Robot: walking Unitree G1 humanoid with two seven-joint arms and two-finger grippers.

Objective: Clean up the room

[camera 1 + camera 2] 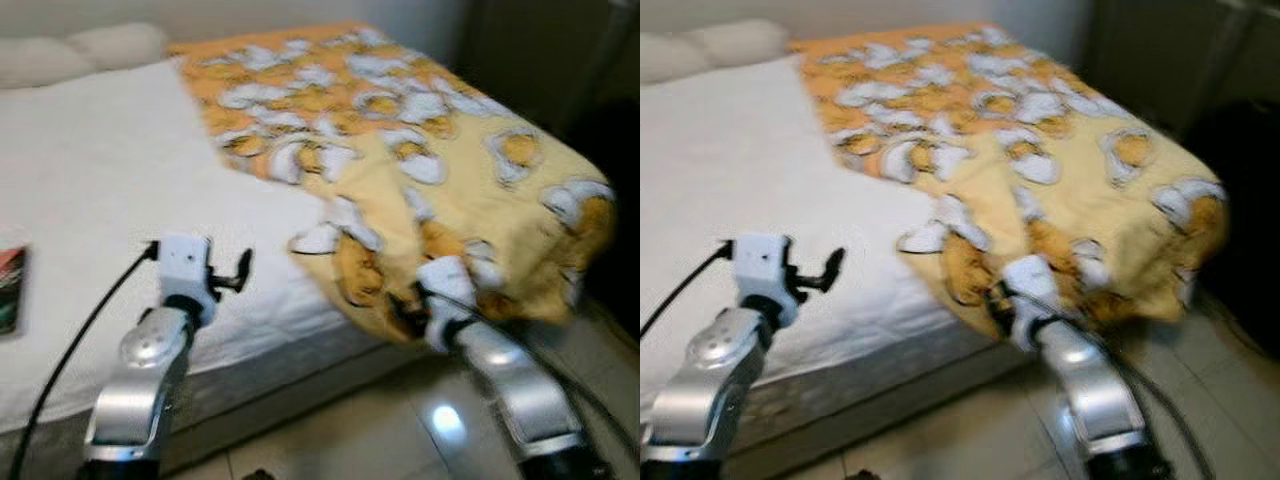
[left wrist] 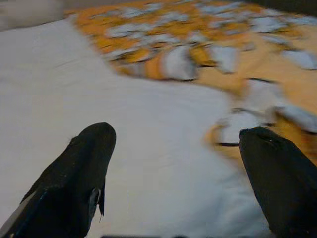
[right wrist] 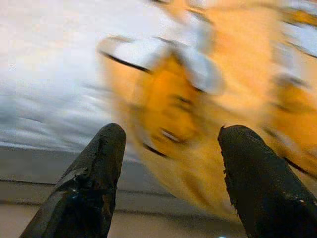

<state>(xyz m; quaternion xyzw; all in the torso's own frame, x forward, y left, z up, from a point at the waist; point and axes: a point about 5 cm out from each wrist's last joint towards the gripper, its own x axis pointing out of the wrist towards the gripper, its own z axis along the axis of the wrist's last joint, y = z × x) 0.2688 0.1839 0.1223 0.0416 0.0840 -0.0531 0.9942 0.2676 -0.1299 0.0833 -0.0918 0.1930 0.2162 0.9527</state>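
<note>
At the far left edge of the head view a dark, flat thing (image 1: 10, 290) lies on the white bed (image 1: 100, 180), cut off by the frame and too blurred to name. Pale pillows (image 1: 80, 50) sit in the upper left corner. In the lower left the left gripper (image 2: 173, 173) hovers over the white sheet, its fingers (image 2: 84, 173) spread apart with nothing between them. From the top centre to the right, the yellow-orange blanket (image 1: 420, 170) covers the bed's right half and droops over its lower corner toward the tiled floor (image 1: 400, 420). In the lower centre-right the right gripper (image 3: 168, 173) is up against that hanging edge, fingers parted with the blurred cloth just beyond them. The dark background at the upper right cannot be made out.
</note>
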